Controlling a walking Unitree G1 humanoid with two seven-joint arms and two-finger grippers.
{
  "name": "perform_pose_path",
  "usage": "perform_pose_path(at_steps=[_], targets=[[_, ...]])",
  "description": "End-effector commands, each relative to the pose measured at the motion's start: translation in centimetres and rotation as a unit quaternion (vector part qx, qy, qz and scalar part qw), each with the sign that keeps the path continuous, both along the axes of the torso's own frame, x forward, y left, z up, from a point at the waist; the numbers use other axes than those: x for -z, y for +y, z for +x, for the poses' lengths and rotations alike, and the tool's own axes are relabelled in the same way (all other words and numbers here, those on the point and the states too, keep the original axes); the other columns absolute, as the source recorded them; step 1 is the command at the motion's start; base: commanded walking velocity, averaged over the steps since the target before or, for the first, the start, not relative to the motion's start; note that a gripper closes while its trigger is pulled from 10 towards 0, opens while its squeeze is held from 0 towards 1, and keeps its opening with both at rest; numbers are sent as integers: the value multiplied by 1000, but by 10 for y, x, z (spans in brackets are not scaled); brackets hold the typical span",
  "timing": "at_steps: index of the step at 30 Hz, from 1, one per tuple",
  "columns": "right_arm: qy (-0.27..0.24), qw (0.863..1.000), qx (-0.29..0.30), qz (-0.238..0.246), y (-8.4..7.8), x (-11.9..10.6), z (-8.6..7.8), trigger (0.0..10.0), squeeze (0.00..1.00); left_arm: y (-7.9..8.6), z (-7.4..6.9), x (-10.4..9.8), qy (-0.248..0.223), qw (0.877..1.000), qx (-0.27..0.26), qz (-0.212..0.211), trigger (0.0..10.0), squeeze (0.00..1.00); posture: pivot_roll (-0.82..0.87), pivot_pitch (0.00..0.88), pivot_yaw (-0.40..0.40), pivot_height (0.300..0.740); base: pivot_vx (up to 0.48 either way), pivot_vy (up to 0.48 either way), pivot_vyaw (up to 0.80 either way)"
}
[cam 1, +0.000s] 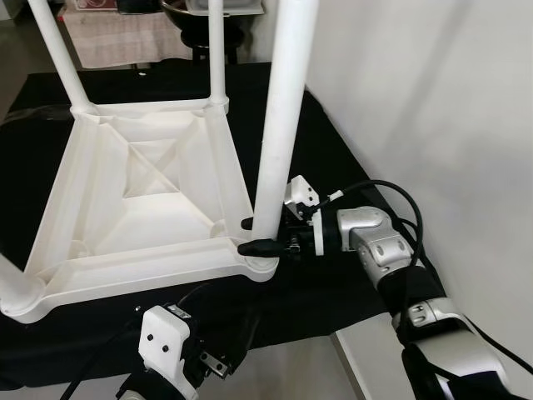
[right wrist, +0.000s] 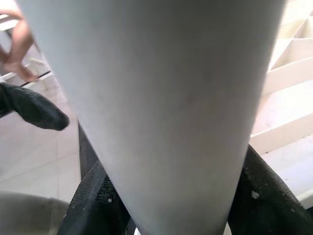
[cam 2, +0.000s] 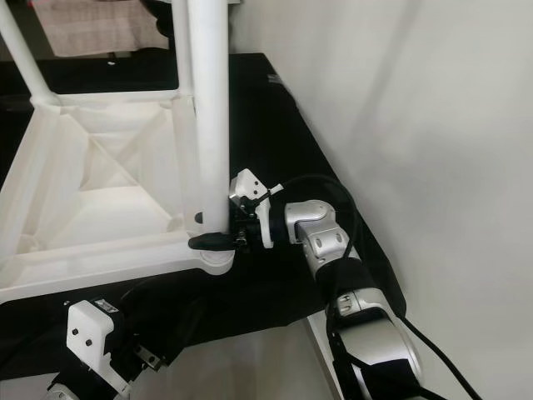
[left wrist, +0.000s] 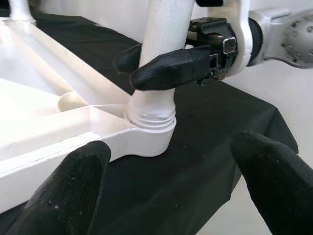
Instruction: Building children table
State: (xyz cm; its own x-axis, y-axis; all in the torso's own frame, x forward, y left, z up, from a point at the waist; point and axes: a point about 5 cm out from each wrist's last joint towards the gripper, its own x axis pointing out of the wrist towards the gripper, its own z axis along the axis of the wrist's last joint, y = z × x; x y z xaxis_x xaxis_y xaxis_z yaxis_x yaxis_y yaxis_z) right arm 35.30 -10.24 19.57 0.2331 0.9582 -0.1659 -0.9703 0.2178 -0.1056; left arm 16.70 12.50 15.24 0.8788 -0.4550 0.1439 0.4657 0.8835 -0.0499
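At frame centre, the right pincer (cam 1: 260,236) clamps the smooth white plastic table leg (cam 1: 279,133), likely light, stiff and slippery, low near its socket; the left pincer (left wrist: 171,196) hangs released.

Plain white wall (cam 1: 433,100), black cloth (cam 1: 333,292) underfoot, pale floor (cam 1: 283,367)

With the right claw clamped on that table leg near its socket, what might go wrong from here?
1. The right claw grips the white leg low, just above the corner socket; thread rings show there, so the leg may not be fully seated and could wobble or cross-thread.
2. The upturned table top lies unheld; the left claw is open beside it, so twisting may shift it on the black cloth.
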Motion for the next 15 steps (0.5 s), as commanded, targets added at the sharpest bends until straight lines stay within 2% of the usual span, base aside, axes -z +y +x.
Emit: perform_pose_path(at_steps=[1, 3, 4, 5, 6, 7, 8, 11, 12, 13, 15], targets=[[14, 994, 105, 24, -14, 7, 0, 0, 0, 0, -2, 4, 11, 1000, 0, 4, 10000, 0, 65, 177, -111, 740, 0, 0, 0], [14, 994, 105, 24, -14, 7, 0, 0, 0, 0, -2, 4, 11, 1000, 0, 4, 10000, 0, 65, 177, -111, 740, 0, 0, 0], [14, 989, 146, 31, -17, 9, -2, 0, 0, 0, -1, 4, 11, 1000, -1, 4, 10000, 0, 64, 174, -113, 740, 0, 0, 0], [28, 958, 281, 42, -7, 30, -25, 0, 0, 2, 1, 4, 10, 1000, -2, 5, 10000, 0, 51, 172, -111, 740, 0, 0, 0], [42, 916, 396, 48, -11, 41, -47, 0, 0, 3, 2, 4, 9, 1000, -3, 6, 10000, 0, 51, 172, -111, 740, 0, 0, 0], [42, 916, 396, 48, -11, 41, -47, 0, 0, 3, 2, 4, 9, 1000, -3, 6, 10000, 0, 51, 172, -111, 740, 0, 0, 0], [30, 881, 471, 37, -14, 48, -66, 0, 0, 4, 4, 4, 8, 1000, -4, 7, 10000, 0, 46, 165, -83, 740, 0, 0, 0], [11, 875, 483, 28, -11, 51, -74, 0, 0, 5, 6, 5, 8, 1000, -4, 8, 10000, 0, 33, 144, -74, 740, 0, 0, 0], [-4, 889, 457, 27, -3, 50, -69, 0, 0, 5, 9, 7, 8, 1000, -3, 10, 10000, 0, 55, 128, -89, 740, 0, 0, 0], [-9, 897, 442, 29, 2, 50, -65, 0, 0, 5, 11, 8, 8, 1000, 0, 12, 10000, 0, 57, 125, -92, 740, 0, 0, 0], [-9, 897, 442, 29, 2, 50, -65, 0, 0, 5, 11, 8, 8, 1000, 0, 12, 10000, 0, 57, 125, -92, 740, 0, 0, 0]])
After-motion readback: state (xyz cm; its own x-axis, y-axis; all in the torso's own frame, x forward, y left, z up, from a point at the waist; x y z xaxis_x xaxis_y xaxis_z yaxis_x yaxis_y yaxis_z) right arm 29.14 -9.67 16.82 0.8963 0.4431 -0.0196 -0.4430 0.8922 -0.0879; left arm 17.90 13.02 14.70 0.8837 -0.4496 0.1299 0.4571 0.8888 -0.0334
